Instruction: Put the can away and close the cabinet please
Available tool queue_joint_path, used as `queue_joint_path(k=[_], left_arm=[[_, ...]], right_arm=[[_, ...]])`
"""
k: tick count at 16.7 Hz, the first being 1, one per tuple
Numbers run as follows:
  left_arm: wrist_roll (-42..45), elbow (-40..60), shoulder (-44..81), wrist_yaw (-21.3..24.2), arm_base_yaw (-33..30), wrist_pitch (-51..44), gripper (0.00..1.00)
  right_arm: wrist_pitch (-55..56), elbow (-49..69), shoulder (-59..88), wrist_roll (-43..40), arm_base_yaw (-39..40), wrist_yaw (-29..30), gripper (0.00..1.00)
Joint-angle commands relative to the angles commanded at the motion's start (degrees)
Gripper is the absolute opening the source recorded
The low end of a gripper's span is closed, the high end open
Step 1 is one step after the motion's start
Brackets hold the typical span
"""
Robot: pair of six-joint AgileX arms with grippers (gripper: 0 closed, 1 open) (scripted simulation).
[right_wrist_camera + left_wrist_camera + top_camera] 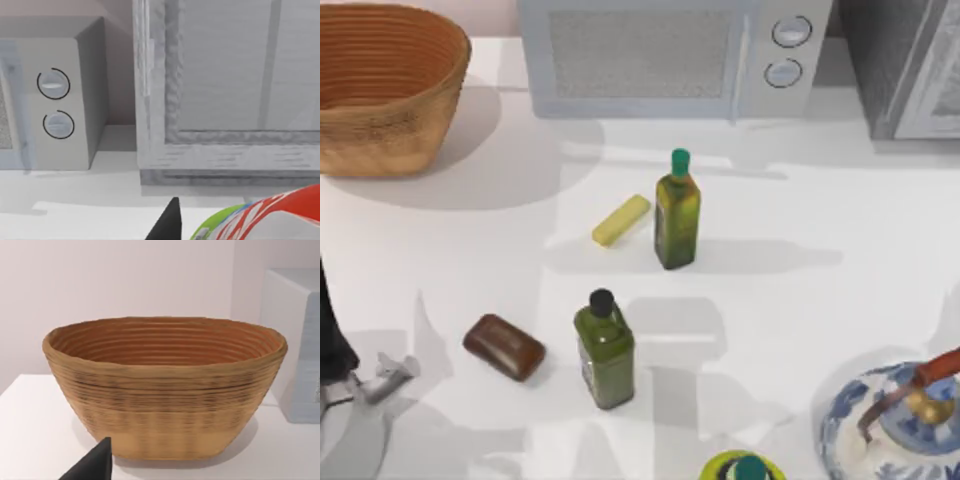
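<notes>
The can point(280, 215), red and white with a yellow-green band, lies tilted and very close in the right wrist view. My right gripper point(220, 227) is shut on it; one dark fingertip point(170, 220) shows beside the can and the other is hidden behind it. Ahead of the can stands the cabinet point(225, 150), light grey with a pale framed door panel point(240, 65). In the top view the cabinet point(905, 70) sits at the back right corner. My left gripper point(380, 385) is parked at the front left, open and holding nothing.
A white microwave point(660, 55) stands left of the cabinet and a wicker basket point(380, 95) at the back left. Two green bottles point(677, 210) point(605, 350), a yellow bar point(621, 220) and a brown block point(504, 346) occupy the middle. A blue-white teapot point(890, 425) and a yellow-green, teal-capped thing point(745, 468) sit at the front right.
</notes>
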Motion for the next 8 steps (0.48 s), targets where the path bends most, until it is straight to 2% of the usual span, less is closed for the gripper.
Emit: queue_joint_path(k=[8], left_arm=[[0.00, 0.00, 0.00, 0.00, 0.00, 0.00, 1.00]], right_arm=[[-1.07, 3.53, 3.51, 0.31, 0.54, 0.18, 0.00]])
